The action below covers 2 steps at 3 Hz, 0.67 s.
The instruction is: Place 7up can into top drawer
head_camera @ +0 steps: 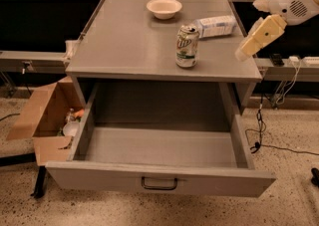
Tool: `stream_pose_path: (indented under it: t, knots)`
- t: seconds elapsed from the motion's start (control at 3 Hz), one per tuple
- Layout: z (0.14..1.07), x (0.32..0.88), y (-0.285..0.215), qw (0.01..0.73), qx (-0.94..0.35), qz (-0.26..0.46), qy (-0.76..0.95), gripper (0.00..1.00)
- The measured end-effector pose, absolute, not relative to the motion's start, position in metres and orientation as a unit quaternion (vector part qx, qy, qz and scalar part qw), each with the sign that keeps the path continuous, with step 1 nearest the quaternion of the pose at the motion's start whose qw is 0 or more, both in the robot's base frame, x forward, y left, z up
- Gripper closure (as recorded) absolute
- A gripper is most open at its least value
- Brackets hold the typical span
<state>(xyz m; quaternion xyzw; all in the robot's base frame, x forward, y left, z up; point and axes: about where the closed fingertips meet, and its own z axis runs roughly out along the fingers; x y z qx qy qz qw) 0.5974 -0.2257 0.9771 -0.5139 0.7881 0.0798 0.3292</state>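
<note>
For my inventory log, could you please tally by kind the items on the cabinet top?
Cans: 1, the 7up can
Bowls: 1, the white bowl
Packages: 1, the pale package lying down
Total: 3
The gripper hovers right of the can.

7up can (187, 46) upright on tabletop (124, 41), top drawer (99, 175) open, jaws beside tabletop
</note>
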Motion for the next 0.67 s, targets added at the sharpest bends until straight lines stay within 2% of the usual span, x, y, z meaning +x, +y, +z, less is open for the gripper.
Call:
stream_pose_path:
  t: [0.67]
  knots:
    - [0.954,0.621,-0.201,0.342,-0.508,0.115,0.782,0.0]
